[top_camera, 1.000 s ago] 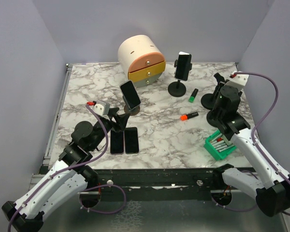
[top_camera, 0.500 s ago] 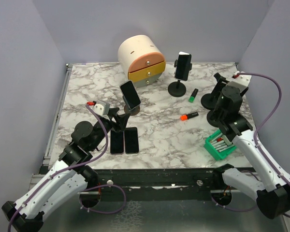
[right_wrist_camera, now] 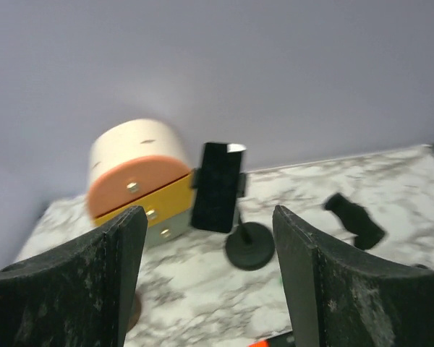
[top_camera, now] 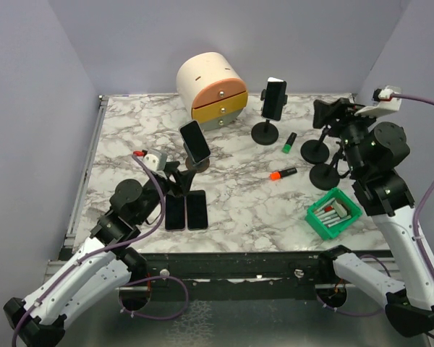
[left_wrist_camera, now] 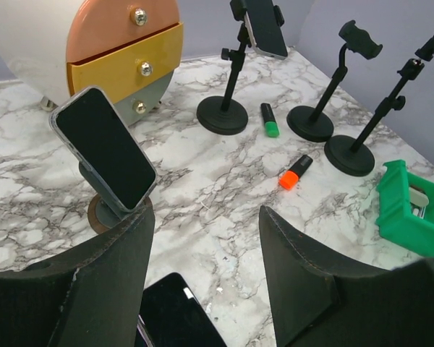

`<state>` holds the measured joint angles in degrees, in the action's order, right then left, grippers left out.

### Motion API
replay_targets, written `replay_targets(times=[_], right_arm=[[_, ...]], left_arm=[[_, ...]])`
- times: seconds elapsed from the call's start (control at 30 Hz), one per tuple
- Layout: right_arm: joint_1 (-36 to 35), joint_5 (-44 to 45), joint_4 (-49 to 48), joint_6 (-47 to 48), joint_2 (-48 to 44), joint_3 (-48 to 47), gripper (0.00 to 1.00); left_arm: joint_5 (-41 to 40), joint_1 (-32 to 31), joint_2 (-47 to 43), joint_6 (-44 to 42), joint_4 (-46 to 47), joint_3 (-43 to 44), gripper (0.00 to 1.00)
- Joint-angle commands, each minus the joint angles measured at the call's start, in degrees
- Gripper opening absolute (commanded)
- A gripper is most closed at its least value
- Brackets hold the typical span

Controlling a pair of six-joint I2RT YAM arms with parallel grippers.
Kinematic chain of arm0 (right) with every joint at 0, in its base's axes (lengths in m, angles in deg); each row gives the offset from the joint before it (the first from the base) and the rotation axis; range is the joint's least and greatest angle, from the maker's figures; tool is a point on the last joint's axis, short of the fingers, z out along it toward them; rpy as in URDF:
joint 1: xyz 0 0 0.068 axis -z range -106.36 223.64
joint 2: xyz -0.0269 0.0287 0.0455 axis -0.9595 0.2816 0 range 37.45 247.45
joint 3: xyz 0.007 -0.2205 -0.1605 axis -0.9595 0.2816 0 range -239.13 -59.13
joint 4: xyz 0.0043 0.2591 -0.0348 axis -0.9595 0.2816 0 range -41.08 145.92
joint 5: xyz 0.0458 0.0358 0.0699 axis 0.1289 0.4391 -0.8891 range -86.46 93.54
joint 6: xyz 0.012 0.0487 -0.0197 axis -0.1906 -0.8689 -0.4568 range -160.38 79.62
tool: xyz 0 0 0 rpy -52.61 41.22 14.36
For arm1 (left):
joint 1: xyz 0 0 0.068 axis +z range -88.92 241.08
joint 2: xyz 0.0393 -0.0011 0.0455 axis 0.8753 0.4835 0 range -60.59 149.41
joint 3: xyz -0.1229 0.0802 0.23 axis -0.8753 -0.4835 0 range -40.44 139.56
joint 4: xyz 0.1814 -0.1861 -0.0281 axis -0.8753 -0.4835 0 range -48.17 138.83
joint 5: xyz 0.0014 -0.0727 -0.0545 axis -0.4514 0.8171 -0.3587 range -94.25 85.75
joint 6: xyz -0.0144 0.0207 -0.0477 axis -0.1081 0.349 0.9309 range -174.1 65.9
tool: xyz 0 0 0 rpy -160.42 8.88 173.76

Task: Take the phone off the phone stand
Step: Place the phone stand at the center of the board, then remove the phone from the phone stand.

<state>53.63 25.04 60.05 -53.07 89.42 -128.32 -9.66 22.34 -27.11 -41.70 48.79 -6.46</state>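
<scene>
marble table [top_camera: 239,202], black phone [top_camera: 275,99] upright in stand [top_camera: 265,133]

We are looking at a marble table [top_camera: 130,137] that is carrying a round white drawer unit [top_camera: 212,88] at the back, its salmon, yellow and grey drawers sitting shut. A green highlighter [top_camera: 288,142] is lying near an orange highlighter [top_camera: 283,173]. Toward the near right, a green tray [top_camera: 317,223] is holding pens [top_camera: 333,215].
</scene>
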Motion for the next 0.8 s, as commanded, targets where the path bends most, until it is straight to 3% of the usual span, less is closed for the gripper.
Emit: replay_targets(times=[0.0, 0.1, 0.27, 0.4, 0.63, 0.77], right_arm=[[0.14, -28.19, 0.58, -6.18, 1.5, 1.39, 0.75], [0.15, -38.5, -5.98, -10.0, 1.24, 7.24, 0.75], [0.15, -47.09, -13.97, -14.73, 2.09, 15.43, 0.75], [-0.54, -49.57, -14.59, -15.52, 3.73, 17.51, 0.74], [-3.6, -50.29, -18.31, -17.36, 2.95, 21.66, 0.74], [-5.41, -51.14, -19.6, -18.32, 2.97, 23.3, 0.73]], left_arm=[[-2.28, -0.02, 0.77, 0.35, 0.12, -0.14, 0.61], [-6.54, -0.02, 2.05, 1.44, -2.58, 0.33, 0.64], [-10.67, 2.04, 8.95, 4.02, -7.23, 3.48, 0.66], [-1.02, 12.09, 13.23, 12.13, -5.63, 3.55, 0.67], [13.07, 23.58, 20.37, 27.94, 9.64, -2.04, 0.67], [14.16, 26.06, 23.66, 33.64, 23.11, -5.04, 0.67]])
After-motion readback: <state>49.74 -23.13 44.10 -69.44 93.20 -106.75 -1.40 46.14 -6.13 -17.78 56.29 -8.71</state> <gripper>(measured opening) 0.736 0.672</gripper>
